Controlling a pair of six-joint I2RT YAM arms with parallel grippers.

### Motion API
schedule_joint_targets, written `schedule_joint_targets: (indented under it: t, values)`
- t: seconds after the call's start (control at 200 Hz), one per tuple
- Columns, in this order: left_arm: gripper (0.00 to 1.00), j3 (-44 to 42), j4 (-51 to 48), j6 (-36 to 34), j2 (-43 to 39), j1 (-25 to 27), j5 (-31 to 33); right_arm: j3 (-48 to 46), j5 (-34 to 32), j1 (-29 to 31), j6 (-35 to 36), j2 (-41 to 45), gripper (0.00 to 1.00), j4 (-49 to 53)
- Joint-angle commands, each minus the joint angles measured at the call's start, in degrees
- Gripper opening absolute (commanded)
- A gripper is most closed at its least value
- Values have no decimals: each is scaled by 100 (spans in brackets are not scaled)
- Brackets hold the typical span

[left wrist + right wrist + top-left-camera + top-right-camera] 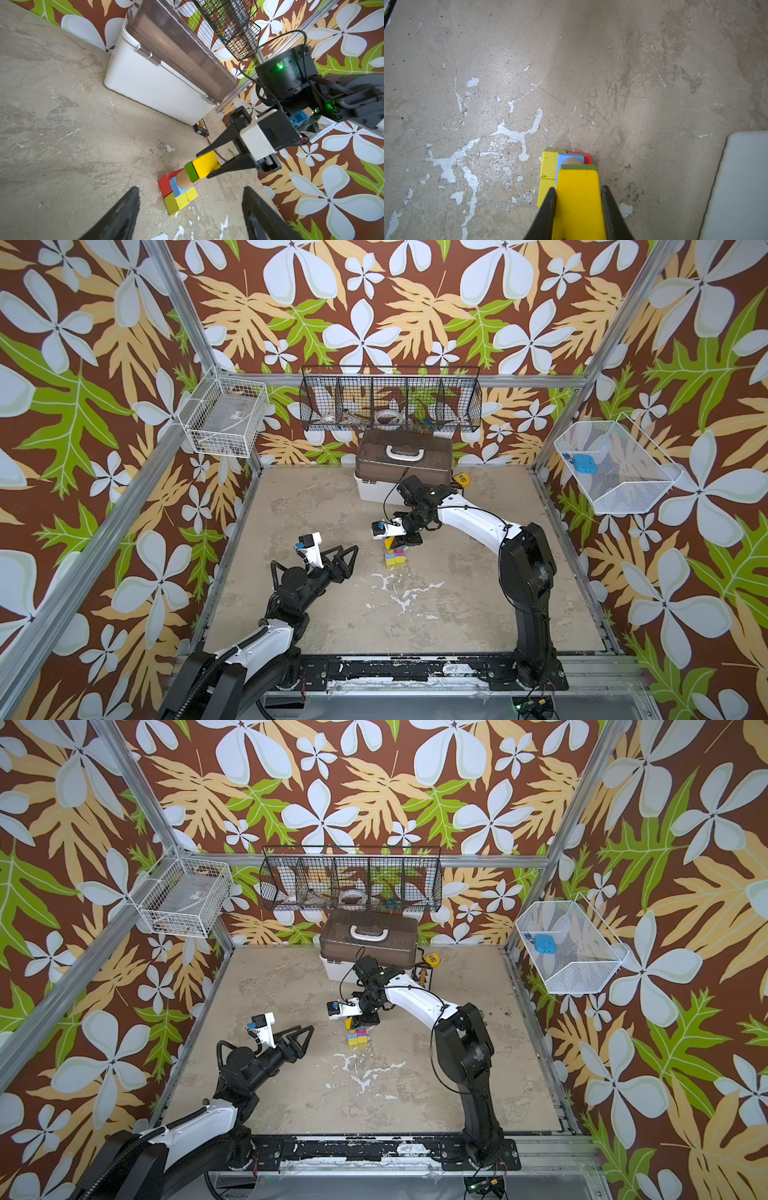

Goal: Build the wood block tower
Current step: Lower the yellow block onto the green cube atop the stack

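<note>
The wood block tower (395, 558) (357, 1038) stands mid-table. In the left wrist view it has yellow cubes (180, 200) and a red block (166, 182) at the base, then a blue piece (175, 187), a tan cylinder (184, 178) and a green slab (192, 171). A yellow block (205, 164) (578, 197) lies against the green slab at the top, with my right gripper (202, 165) (578, 188) shut on its two sides. My left gripper (352, 562) (191, 188) is open and holds nothing, left of the tower and apart from it.
A white box with a brown lid (365, 489) (153, 83) stands behind the tower, its corner (737, 182) near the right gripper. A yellow tape measure (460, 479) lies beside it. Wire baskets (390, 400) hang on the walls.
</note>
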State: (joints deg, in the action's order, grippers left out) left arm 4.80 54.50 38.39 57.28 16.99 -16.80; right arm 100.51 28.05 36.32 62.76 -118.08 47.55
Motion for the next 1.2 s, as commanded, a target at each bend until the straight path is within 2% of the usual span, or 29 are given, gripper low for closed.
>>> schedule_joint_targets:
  t: [0.0,0.36,0.836,0.876,0.931,0.956,0.966,0.981,0.996,1.196]
  values:
    - [79,31,55,-66,-4,-1,-25,-23,-66,-1,-55,23,18,44]
    - [79,33,52,-63,12,10,-24,29,-90,-6,-44,31,26,61]
    - [79,48,53,-78,14,8,-18,3,-66,-2,-18,122,41,55]
    - [79,47,52,-86,13,8,-17,0,-47,-5,-18,151,46,45]
    - [79,48,55,-86,4,7,-17,12,-11,-9,-18,179,58,44]
    - [79,43,53,-86,3,13,-17,20,0,-2,-23,193,69,34]
    - [79,46,54,-86,3,7,-21,21,1,-6,-22,197,77,35]
    - [79,47,57,-86,11,7,-17,28,14,-2,-20,204,94,35]
    - [79,43,53,-86,5,9,-14,28,23,-3,-26,211,100,35]
    - [79,46,48,-95,12,6,-7,28,81,-19,-62,315,100,-26]
